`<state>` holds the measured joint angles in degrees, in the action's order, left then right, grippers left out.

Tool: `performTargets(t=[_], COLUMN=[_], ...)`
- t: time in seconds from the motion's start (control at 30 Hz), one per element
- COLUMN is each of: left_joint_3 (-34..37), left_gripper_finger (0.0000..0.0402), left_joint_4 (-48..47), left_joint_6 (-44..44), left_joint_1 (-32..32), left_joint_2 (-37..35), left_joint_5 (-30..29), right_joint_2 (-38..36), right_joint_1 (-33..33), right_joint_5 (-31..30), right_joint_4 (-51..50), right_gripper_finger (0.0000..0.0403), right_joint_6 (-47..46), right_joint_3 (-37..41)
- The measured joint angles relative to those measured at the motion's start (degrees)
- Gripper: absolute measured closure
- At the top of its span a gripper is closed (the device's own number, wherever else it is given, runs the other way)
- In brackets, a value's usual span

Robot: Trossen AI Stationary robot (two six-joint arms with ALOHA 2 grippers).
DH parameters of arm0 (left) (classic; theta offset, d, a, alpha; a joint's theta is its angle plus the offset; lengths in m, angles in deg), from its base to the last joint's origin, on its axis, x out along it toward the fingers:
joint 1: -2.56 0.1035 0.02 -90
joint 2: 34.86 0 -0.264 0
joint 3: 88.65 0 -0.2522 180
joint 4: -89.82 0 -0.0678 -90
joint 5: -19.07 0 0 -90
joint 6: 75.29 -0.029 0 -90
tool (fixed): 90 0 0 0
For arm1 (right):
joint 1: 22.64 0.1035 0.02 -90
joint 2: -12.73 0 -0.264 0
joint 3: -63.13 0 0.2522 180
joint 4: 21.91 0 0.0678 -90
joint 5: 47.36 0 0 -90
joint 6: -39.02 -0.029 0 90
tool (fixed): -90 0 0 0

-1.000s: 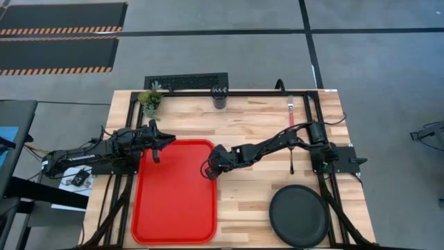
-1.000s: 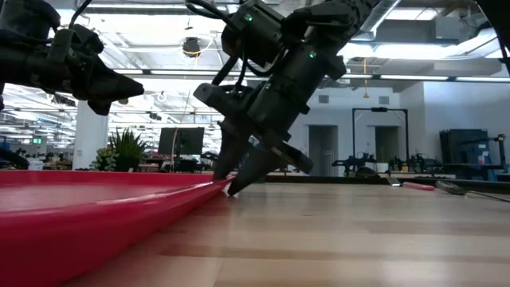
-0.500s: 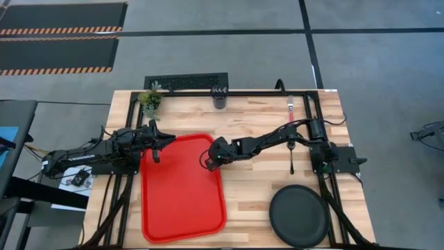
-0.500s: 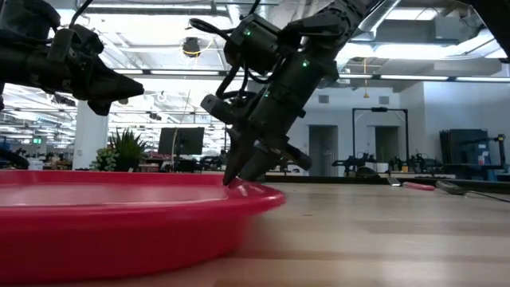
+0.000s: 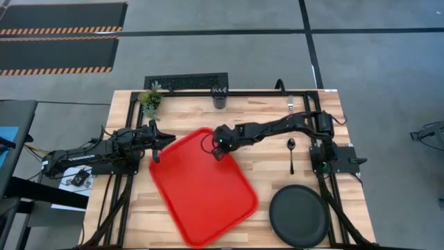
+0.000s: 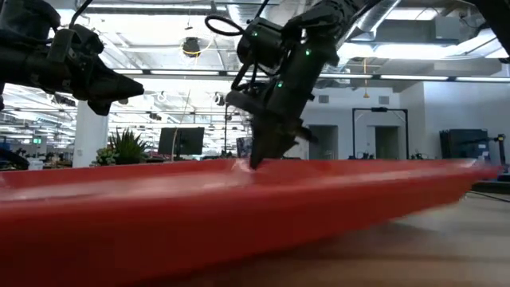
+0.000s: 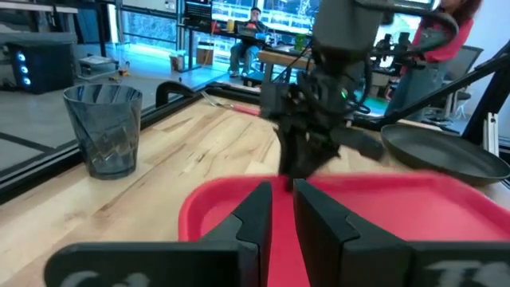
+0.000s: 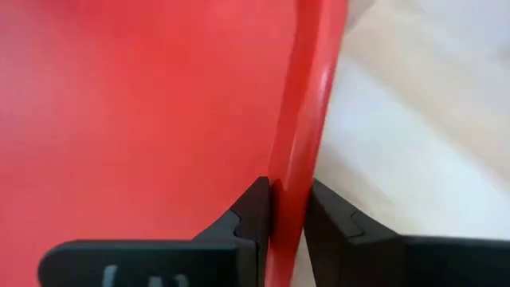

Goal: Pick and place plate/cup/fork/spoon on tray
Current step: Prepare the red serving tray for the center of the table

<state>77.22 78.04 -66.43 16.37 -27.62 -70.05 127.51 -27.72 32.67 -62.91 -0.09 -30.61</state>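
The red tray (image 5: pixel 205 191) lies askew on the table's middle. My right gripper (image 5: pixel 218 148) is shut on its rim at the far end. My left gripper (image 5: pixel 154 148) hovers shut and empty above the table, just off the tray's far left edge. The black plate (image 5: pixel 299 217) lies flat at the near right. The dark spoon (image 5: pixel 291 154) lies flat on the table right of the tray. The fork (image 5: pixel 290 106) lies near the far right edge, partly under the right arm. The cup (image 5: pixel 220 98) stands upright at the far edge. My right gripper pinches the tray's raised rim (image 8: pixel 301 171) near its far right corner, one finger inside the tray and one outside. The fingers (image 6: pixel 259 155) come from above, pointing down. The tray's near part rests on the table, and I cannot tell whether the held corner is lifted.
A small potted plant (image 5: pixel 150 101) stands at the far left. A black rack (image 5: pixel 186 82) lies beyond the far edge. Bare wood shows between the tray and the plate. People sit in the room beyond the table (image 7: pixel 251 24).
My right gripper has gone toward the table's far edge and a little right, and is now shut on the tray's rim. The tray has turned about on the table. Its near end has swung toward the table's right, and its far left corner is close to my left gripper.
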Motion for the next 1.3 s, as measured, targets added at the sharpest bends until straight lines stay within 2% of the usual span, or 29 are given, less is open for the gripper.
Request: performTargets(t=[0.2, 0.47, 0.73, 0.9, 1.1, 1.3], left_joint_3=[0.0, 0.0, 0.0, 0.0, 0.0, 0.0], left_gripper_finger=[0.0359, 0.0358, 0.0359, 0.0359, 0.0359, 0.0359], left_joint_4=[-0.1, 0.0, 0.0, 0.0, 0.0, 0.1], left_joint_6=[0.0, -0.5, -0.5, -0.2, -0.3, -0.6], left_joint_1=[0.0, 0.0, 0.0, 0.0, 0.0, 0.0], left_joint_2=[0.0, 0.0, 0.0, 0.0, 0.0, 0.7], left_joint_5=[0.0, -0.1, -0.1, -0.1, -0.2, -0.3], right_joint_2=[-0.1, -0.1, -0.1, 0.7, 4.0, 9.2], right_joint_1=[-3.3, -6.4, -8.1, -9.0, -8.9, -8.8], right_joint_5=[-0.5, 0.5, 2.6, 3.5, 4.2, 4.6], right_joint_4=[-7.5, -6.0, -2.7, -0.3, 3.9, 2.7], right_gripper_finger=[0.0323, 0.0323, 0.0322, 0.0322, 0.0322, 0.0322], right_joint_6=[10.3, 26.9, 44.0, 50.7, 54.4, 57.6], right_joint_3=[-6.8, -10.5, -10.7, -10.8, -11.6, -17.2])
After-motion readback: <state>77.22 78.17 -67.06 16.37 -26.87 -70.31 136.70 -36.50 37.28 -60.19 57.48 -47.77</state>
